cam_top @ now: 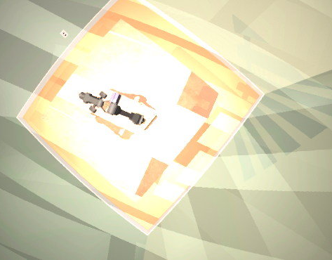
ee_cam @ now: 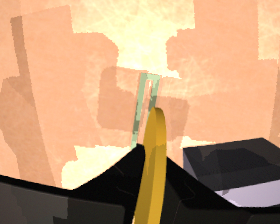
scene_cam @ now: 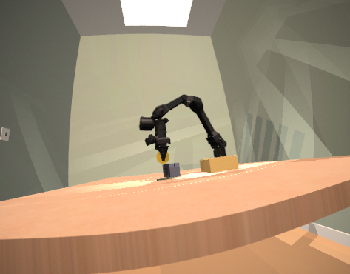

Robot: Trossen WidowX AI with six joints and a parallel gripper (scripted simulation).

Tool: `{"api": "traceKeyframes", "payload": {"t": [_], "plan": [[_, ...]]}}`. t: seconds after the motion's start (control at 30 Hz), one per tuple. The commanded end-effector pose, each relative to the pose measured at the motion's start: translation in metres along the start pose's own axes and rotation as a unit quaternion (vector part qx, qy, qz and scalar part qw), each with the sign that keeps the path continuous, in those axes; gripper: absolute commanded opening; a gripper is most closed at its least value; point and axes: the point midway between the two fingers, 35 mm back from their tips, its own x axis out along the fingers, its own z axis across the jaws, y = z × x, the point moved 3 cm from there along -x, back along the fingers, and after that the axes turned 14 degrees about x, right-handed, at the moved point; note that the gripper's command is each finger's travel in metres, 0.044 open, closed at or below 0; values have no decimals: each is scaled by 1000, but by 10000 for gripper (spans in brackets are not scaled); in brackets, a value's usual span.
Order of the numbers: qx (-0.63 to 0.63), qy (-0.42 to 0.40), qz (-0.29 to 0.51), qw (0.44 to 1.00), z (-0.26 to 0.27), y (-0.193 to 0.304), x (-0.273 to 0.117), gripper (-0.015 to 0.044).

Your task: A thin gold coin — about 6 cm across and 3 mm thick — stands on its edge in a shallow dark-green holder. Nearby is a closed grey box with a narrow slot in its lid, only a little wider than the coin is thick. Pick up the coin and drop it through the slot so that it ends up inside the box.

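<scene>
The gold coin [scene_cam: 158,158] [ee_cam: 160,140] is upright on edge between the two black fingers of my gripper [scene_cam: 163,159] [ee_cam: 145,153], which is shut on it. The coin is up off the table, clear above the dark-green holder [scene_cam: 163,179] [ee_cam: 139,110]. The holder shows as a thin pale-green outline in the wrist view, with its far end beyond the coin. The grey box [cam_top: 115,97] [scene_cam: 172,170] [ee_cam: 228,165] stands close by, at the lower right in the wrist view. A dark slot line shows at its top in the exterior view. The fingers partly hide the coin.
A long tan block [cam_top: 151,122] [scene_cam: 219,164] stands in front of the arm's base, right of the grey box in the exterior view. The arm arches above it. The wooden table's curved edge [scene_cam: 177,237] runs across the foreground. Strong glare washes out the top view.
</scene>
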Motion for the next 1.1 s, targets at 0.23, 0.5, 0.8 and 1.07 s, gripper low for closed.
{"api": "traceKeyframes", "payload": {"t": [0.23,0.5,0.8,1.07], "plan": [[44,0,-1,999,-1,1,-16,0],[181,0,-1,983,-3,0,-16,0],[331,0,-1,944,-5,-1,-17,0],[457,-1,-1,889,-7,-2,-17,0]]}}
